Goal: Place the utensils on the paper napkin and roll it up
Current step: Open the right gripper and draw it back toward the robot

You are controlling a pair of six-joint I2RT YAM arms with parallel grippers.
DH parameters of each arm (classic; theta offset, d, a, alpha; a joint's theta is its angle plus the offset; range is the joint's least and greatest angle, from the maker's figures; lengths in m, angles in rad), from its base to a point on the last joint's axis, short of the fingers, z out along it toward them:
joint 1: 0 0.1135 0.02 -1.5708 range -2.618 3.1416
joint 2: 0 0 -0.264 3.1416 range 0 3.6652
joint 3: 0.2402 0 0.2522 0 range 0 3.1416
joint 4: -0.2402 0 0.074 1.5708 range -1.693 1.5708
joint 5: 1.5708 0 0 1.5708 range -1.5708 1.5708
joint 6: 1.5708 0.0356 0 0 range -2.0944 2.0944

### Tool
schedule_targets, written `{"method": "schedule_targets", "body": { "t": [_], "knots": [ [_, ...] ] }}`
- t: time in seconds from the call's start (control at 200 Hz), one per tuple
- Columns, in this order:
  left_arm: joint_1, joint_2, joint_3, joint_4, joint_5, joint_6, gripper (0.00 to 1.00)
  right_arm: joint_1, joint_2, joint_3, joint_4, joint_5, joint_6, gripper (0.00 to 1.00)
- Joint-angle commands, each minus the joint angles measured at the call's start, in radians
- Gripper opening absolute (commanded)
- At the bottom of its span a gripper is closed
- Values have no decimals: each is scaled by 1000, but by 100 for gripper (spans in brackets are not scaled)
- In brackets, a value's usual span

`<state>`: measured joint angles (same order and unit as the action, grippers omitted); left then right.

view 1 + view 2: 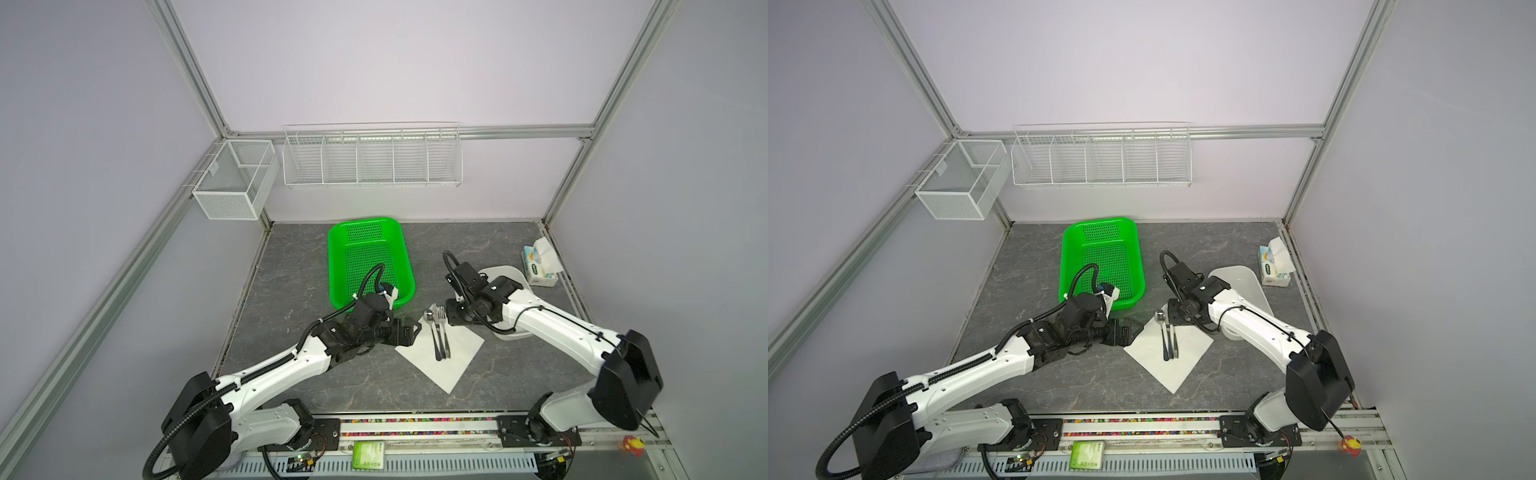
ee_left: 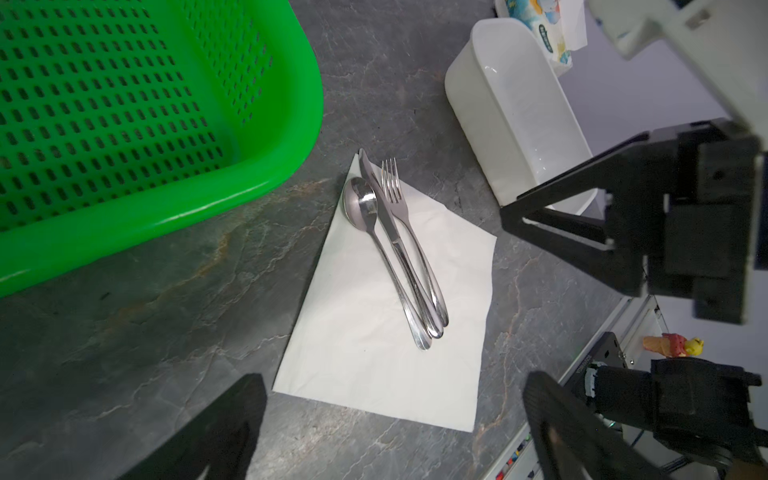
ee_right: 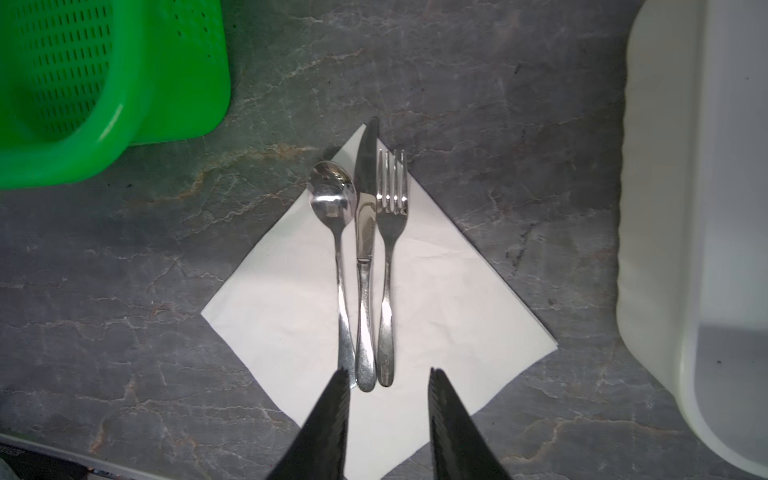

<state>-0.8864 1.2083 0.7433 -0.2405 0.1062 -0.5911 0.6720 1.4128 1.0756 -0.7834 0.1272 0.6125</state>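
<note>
Utensils (image 3: pixel 365 257): the spoon (image 3: pixel 338 266), knife (image 3: pixel 365 232) and fork (image 3: pixel 388 249) lie close side by side on the paper napkin (image 3: pixel 457 324). The napkin lies flat on the table between the green basket (image 3: pixel 178 83) and the white tray (image 3: pixel 665 208). I judge placement done and rolling not yet begun.

Right gripper (image 3: pixel 388 372): jaws parted, nothing between them, raised near the fork's head in both top views. Left gripper (image 1: pixel 413 330): jaws wide apart, empty, just beside the napkin's left corner.

Orientation: the napkin sits as a diamond, and the set's long axis runs along its diagonal, far to near. The heads point toward the back wall, at the far corner. The knife tip passes just beyond that corner and the spoon bowl overhangs the edge. The handle ends point toward the arm bases and stop near the napkin's middle.

Recommendation: I lift the right arm straight up so nothing nudges the set. I then take a side corner, fold it over the set and roll across the axis, parallel to the handles. Thin paper may slide or tear, so the other gripper should steady it.
</note>
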Motion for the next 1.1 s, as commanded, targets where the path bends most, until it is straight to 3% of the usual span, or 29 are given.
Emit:
{"method": "schedule_targets", "body": {
  "t": [0.0,0.145,0.27,0.63,0.79,0.865,0.96,1.095],
  "knots": [
    [-8,38,39,5,-20,4,98,-27,-75,-103,41,-23,58,35],
    [-8,55,40,-6,-70,14,99,-26,-216,-271,92,-93,93,37],
    [12,77,33,-6,-118,12,100,-33,-294,-357,94,-79,115,41],
    [172,132,89,-96,-191,40,99,-188,-217,-327,60,11,10,40],
    [207,121,88,-112,-173,39,99,-264,-223,-327,28,-4,-37,40],
    [207,107,84,-128,-134,42,99,-303,-253,-332,-32,64,-48,41],
    [207,88,69,-135,-86,49,99,-351,-316,-378,3,-48,-55,42],
    [206,54,15,-88,17,53,100,-350,-373,-417,17,-100,-35,42]
  ]
}}
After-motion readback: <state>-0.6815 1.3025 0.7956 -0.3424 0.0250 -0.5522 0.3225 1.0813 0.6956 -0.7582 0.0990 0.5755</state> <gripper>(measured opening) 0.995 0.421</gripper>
